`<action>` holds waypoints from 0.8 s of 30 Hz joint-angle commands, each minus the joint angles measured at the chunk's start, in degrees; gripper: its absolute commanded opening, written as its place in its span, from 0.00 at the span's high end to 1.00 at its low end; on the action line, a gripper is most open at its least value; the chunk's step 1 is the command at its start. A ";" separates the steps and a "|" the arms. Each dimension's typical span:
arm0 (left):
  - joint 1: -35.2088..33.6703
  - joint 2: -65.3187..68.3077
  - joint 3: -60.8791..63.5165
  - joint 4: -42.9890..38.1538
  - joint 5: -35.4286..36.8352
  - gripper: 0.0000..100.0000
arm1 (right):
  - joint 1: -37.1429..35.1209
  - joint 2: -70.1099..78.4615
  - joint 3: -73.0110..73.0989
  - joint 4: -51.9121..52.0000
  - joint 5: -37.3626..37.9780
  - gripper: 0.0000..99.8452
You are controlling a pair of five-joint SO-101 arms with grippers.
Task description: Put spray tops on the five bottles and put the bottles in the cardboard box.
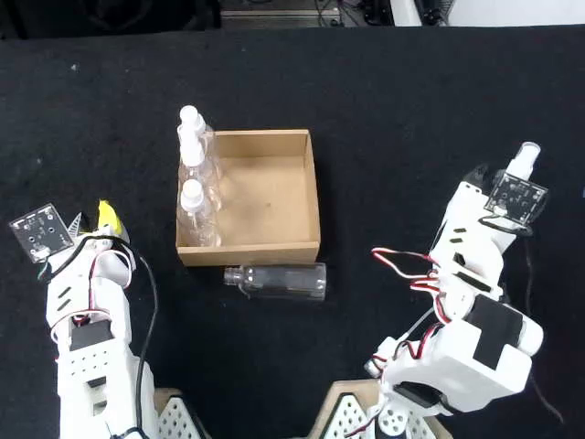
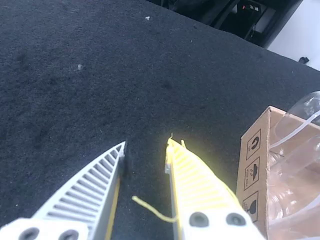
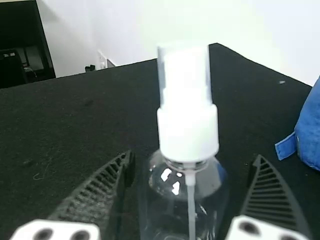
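Right gripper (image 3: 192, 157) is straddling the bottle (image 1: 526, 161), upper right of the high view, jaws spread, seemingly not touching. Looking light, slick, squashable: grip mid-body. Left gripper (image 2: 145, 145) is mostly shut, empty.

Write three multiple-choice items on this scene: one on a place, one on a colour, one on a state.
1. Where is the uncapped bottle?
A. lying on the table beside the cardboard box
B. standing inside the box
C. standing at the far edge

2. What colour is the spray top on the upright bottle at the right pincer?
A. blue
B. white
C. black

3. How is the left pincer?
A. shut on a bottle
B. shut on a cap
C. mostly shut and empty

Answers:
1 A: it lies on its side just outside the box's near wall.
2 B: the top is plainly white.
3 C: its fingers stand only slightly apart with bare table between them.
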 commanded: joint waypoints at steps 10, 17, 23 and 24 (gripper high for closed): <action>0.48 -1.05 0.40 -1.23 -0.53 0.88 | -0.70 -3.47 0.48 -0.88 0.00 0.77; 0.40 -1.05 0.40 -1.23 -0.53 0.88 | -0.62 -3.47 0.40 0.79 0.09 0.77; 0.40 -1.05 0.40 -1.23 -0.53 0.88 | -0.62 -3.47 0.04 3.08 0.09 0.77; 0.40 -1.05 0.40 -1.23 -0.53 0.88 | -0.62 -3.47 0.04 3.08 0.09 0.77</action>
